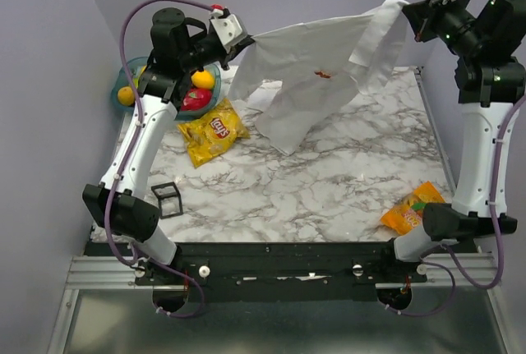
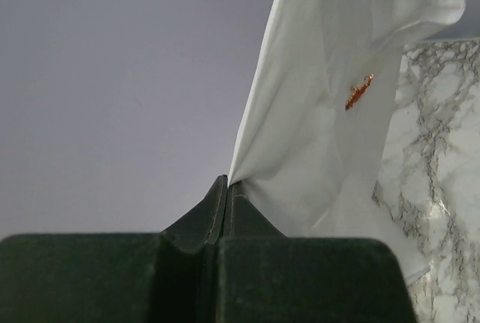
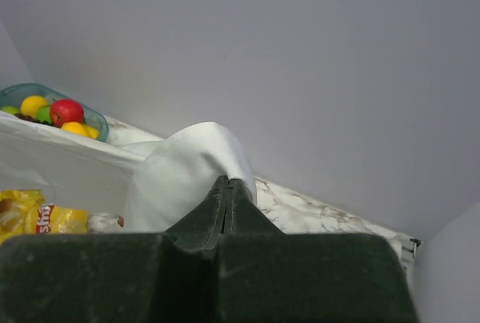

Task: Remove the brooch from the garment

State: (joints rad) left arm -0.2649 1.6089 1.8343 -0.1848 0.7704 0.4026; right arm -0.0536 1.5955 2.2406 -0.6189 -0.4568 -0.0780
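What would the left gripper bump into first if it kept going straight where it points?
The garment: the left gripper pinches its edge, and cloth stretches just ahead. Past it, probably wall, though depth is unclear.

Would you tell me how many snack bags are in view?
2. A yellow chip bag lies near the fruit bowl, left; an orange packet lies by the right arm's base. The garment may hide more.

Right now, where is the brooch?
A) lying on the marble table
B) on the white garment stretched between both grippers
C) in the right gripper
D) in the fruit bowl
B: the brooch sits on the garment, which the left gripper and the right gripper hold up at opposite sides.
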